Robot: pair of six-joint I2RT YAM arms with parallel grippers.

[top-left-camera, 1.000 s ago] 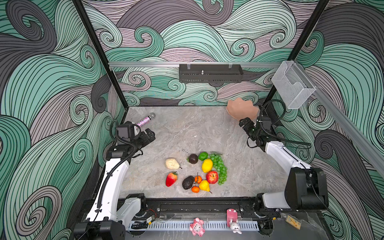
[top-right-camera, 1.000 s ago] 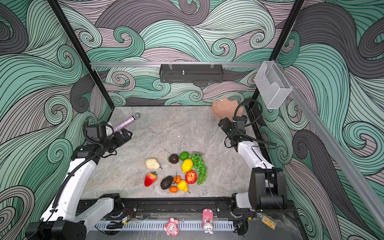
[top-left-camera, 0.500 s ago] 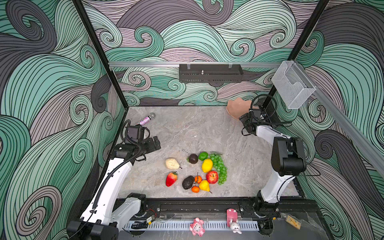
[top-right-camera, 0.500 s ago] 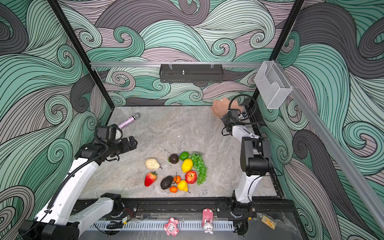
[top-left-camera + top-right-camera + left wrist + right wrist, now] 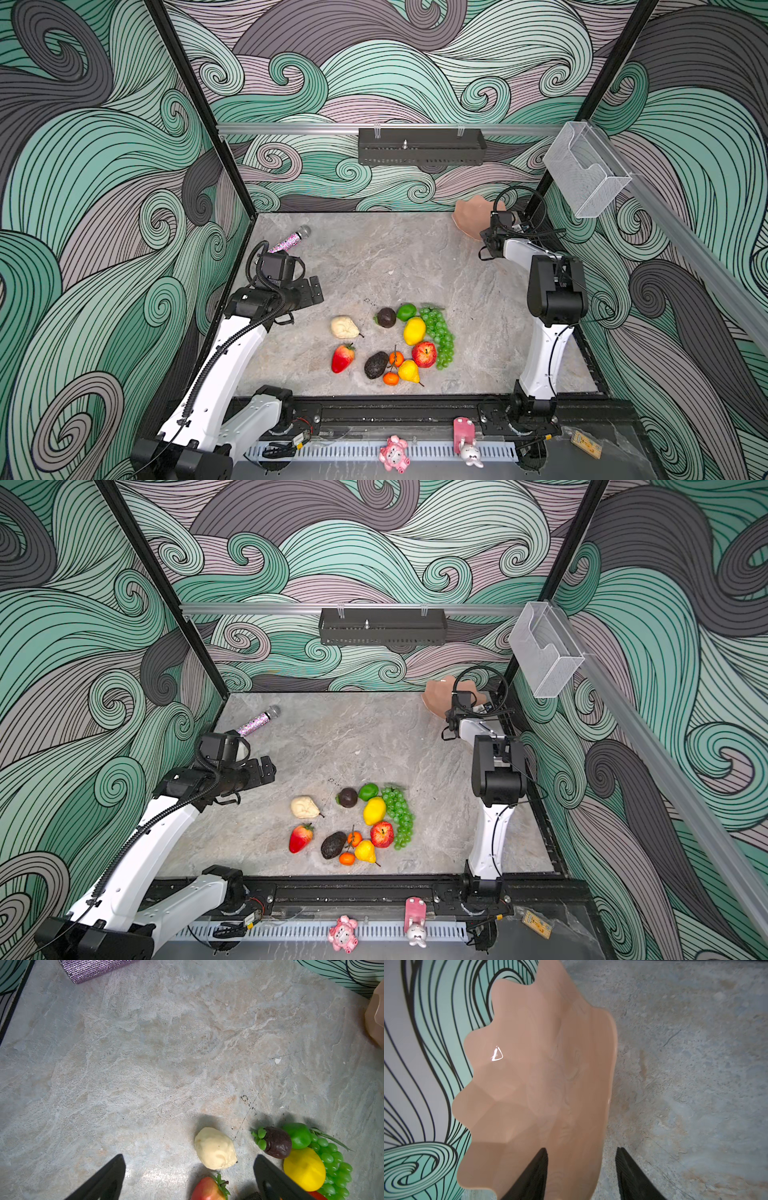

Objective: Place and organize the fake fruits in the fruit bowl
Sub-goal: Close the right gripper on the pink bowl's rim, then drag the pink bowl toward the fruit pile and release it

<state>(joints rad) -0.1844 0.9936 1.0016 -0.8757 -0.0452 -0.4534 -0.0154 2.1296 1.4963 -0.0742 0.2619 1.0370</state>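
Note:
The fake fruits lie in a cluster at the front middle of the table: cream pear (image 5: pixel 344 327), strawberry (image 5: pixel 343 358), lemon (image 5: pixel 414 330), apple (image 5: pixel 424 354), grapes (image 5: pixel 440 336), a dark avocado (image 5: pixel 376 365) and others. The salmon fruit bowl (image 5: pixel 467 216) leans tilted in the far right corner. My right gripper (image 5: pixel 581 1149) straddles its rim (image 5: pixel 610 1084), one finger inside the bowl and the other outside over the table, a gap still showing. My left gripper (image 5: pixel 189 1156) hovers open, left of the cluster, with the cream pear (image 5: pixel 215 1149) just beyond its fingertips and nothing held.
A glittery pink microphone (image 5: pixel 291 240) lies at the far left behind the left arm. A silvery-white wire mesh basket hangs on the right wall above the bowl. A black shelf (image 5: pixel 422 146) hangs on the back wall. Patterned walls close three sides.
My right arm has reached back to the bowl and its jaws have narrowed around the rim. My left arm has moved away from the left wall toward the fruit cluster, jaws staying wide.

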